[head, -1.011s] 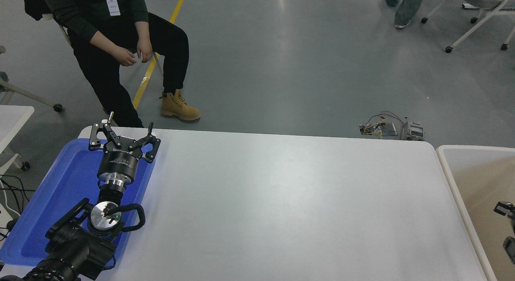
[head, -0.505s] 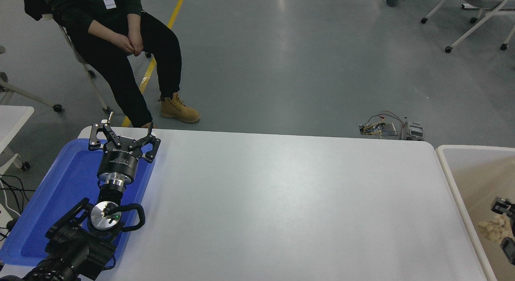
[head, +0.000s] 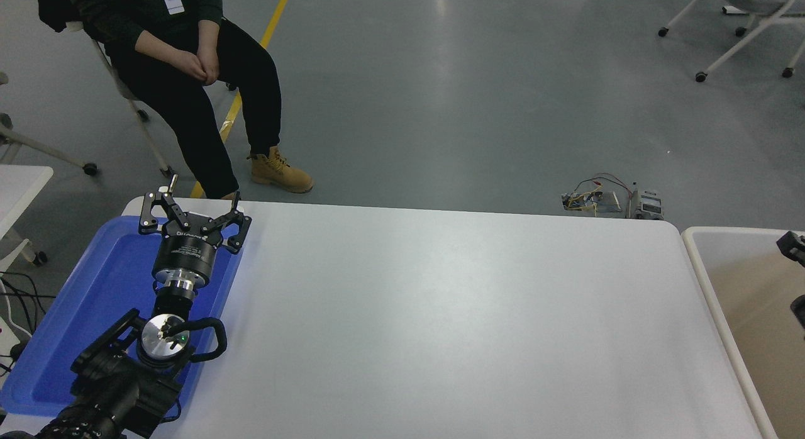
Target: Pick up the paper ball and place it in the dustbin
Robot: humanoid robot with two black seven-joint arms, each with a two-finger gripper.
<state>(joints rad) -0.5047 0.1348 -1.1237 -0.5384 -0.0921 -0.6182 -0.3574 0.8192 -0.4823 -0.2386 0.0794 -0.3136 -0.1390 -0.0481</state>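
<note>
From my remote seat I take the white counter [head: 440,313] as my landmark. The dustbin [head: 710,282] stands just beside the counter's right edge, touching or nearly so; its white rounded rim runs along that edge, away from me and toward me, and that is the bin's long axis as far as I see it, since the frame cuts off its right part. Its beige inside is bare where I can see it. I cannot find the paper ball anywhere, neither on the counter nor in the visible part of the bin.

Of the right gripper [head: 793,275] I see only two black bits at the frame's right edge, over the bin and beyond the counter's right side, one near the bin's far rim and one lower down. Whether those jaws are released or clenched I cannot tell.

The left gripper [head: 192,206] is parked over the counter's left end, above the blue tray [head: 94,300] that lies along that end. Its jaws are spread apart and hold nothing, pointing away from me toward the counter's far edge.

Beyond the counter's far left corner a person [head: 188,68] sits on a chair with hands clasped. Beyond the far right corner some small electronics with wires [head: 607,203] lie on the grey floor.
</note>
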